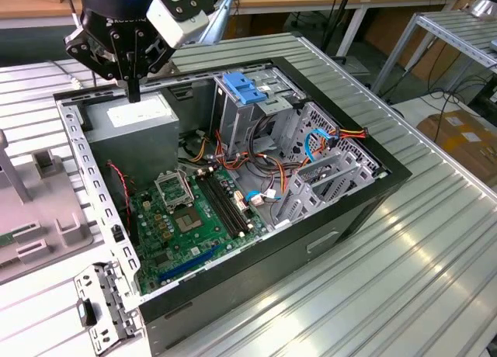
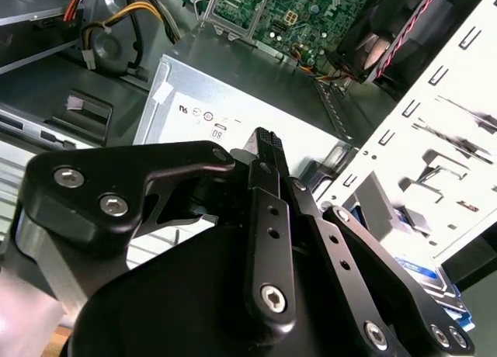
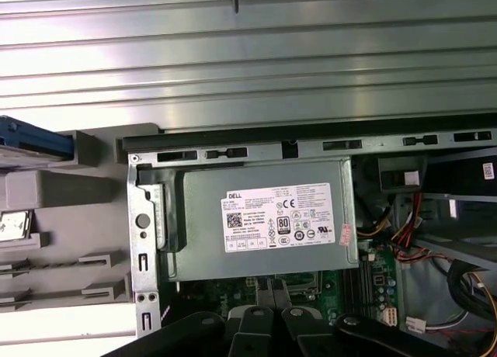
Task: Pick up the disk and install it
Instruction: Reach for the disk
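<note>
At the exterior view's left a grey holder (image 1: 46,209) sat on the worktop (image 1: 373,295). The disk (image 2: 439,287) lay just past the case's perforated frame (image 2: 435,140) (its blue-and-white edge peeked out in the second wrist view). The gripper (image 1: 133,95), pinched narrow and empty, hung just above the power supply (image 1: 128,136), whose white sticker (image 3: 279,217) carried small print. Rightward lay the motherboard (image 1: 190,217), then the blue-capped drive cage (image 1: 245,89).

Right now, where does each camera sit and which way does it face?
Exterior view: off the arm, looks down into the open computer case; pincer hangs above the power supply.
First wrist view: on the arm, faces down at the power supply; pincer shows.
Second wrist view: on the arm, looks along the pincer.
Shared: the power supply.
</note>
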